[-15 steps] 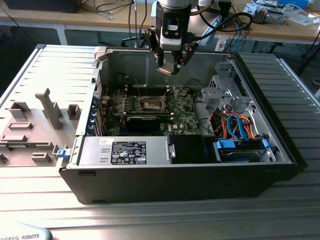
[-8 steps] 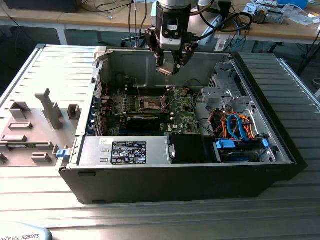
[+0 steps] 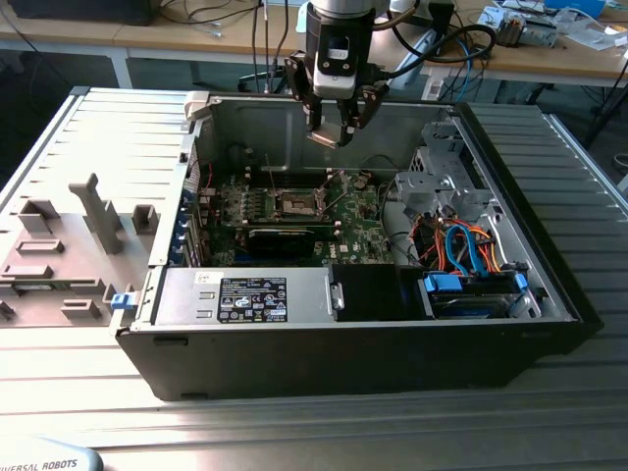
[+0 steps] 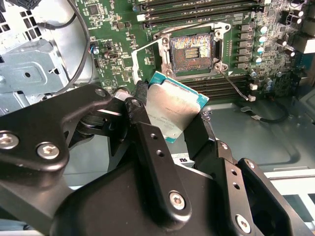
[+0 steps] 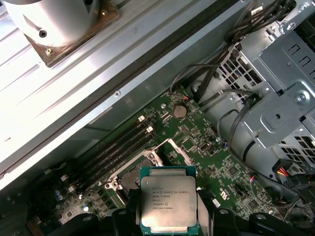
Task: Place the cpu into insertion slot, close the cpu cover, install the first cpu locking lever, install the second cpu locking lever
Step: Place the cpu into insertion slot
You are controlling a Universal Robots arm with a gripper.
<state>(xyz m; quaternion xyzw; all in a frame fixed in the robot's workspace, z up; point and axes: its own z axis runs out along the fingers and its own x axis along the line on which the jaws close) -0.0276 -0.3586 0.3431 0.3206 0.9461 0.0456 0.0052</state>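
- One small, flat, square, silver-grey metal cpu (image 4: pixel 173 112) with a teal edge is in view. It is pinched by its opposite edges between the two black metal fingers (image 4: pixel 147 142) of the single gripper (image 4: pixel 170 120).
- In the exterior view the gripper (image 3: pixel 331 132) hangs inside the one open black and grey computer case (image 3: pixel 343 353), above the green motherboard (image 3: pixel 358 235).
- One square, dark-centred insertion slot with a metallic rim (image 4: pixel 193 49) lies uncovered on the board, its contacts exposed.
- The cpu (image 5: pixel 169 204) is held in the air, clear of the insertion slot (image 5: pixel 129 178) and just beside it in both wrist views.
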